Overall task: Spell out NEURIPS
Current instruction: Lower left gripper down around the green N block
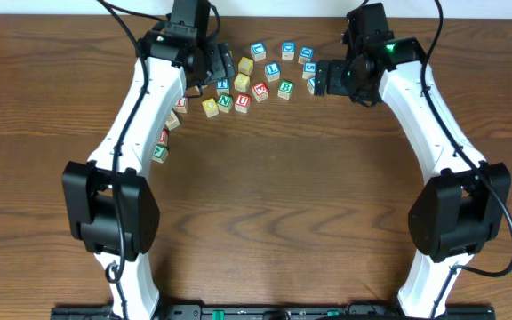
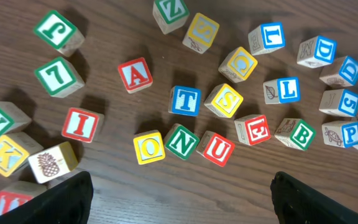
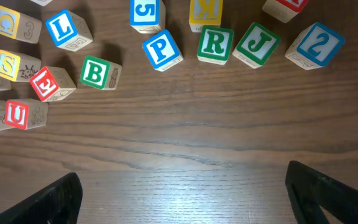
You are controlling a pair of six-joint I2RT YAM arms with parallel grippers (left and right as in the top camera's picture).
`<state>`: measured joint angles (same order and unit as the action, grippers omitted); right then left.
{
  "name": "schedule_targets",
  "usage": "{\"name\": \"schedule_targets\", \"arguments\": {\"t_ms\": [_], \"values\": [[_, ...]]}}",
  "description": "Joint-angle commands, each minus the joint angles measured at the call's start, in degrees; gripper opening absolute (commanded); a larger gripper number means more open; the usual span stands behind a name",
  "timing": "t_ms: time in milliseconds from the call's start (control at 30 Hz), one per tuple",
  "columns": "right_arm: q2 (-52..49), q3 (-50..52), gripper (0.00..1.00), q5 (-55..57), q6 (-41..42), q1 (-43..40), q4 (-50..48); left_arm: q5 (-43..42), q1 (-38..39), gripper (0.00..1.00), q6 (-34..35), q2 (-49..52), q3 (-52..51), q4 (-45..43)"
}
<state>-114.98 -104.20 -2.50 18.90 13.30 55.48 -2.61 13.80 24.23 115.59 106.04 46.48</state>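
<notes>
Dark wood-grain table (image 1: 274, 196) (evenly lit), pale strip (image 1: 43, 5) along its far edge.

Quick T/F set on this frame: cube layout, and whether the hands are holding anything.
1. The N cube and U cube lie side by side. True.
2. The left hand holds the I cube. False: the hand is open and empty, and the I cube lies apart from it.
3. The R cube sits between the P cube and J cube. True.
4. The E cube shows a blue letter. False: it is red.
</notes>
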Motion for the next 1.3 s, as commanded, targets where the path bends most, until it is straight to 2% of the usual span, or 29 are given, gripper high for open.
{"name": "schedule_targets", "arguments": {"t_ms": [0, 200, 400, 667, 900, 1267], "values": [[-0.5, -1.0, 0.99, 0.9, 0.4, -0.1, 0.2, 1.0, 1.0, 0.89, 0.5, 3.3, -0.6, 0.1], [-0.5, -1.0, 0.99, 0.9, 0.4, 0.0, 0.2, 0.9, 1.8, 0.87, 0.5, 5.6, -0.6, -0.1], [-0.5, -1.0, 0.99, 0.9, 0.4, 0.1, 0.2, 0.9, 2.3, 0.79, -0.1, 6.0, -0.6, -1.4], [-0.5, -1.0, 0.99, 0.9, 0.4, 0.3, 0.3, 0.9, 2.4, 0.75, -9.0, 8.3, -0.6, -1.9], [-0.5, -1.0, 0.99, 0.9, 0.4, 0.3, 0.3, 0.9, 2.4, 0.71, -13.5, 8.8, -0.6, -3.1], [-0.5, -1.0, 0.99, 0.9, 0.4, 0.3, 0.3, 0.5, 2.4, 0.71, -20.2, 8.8, -0.8, -3.1]]}}
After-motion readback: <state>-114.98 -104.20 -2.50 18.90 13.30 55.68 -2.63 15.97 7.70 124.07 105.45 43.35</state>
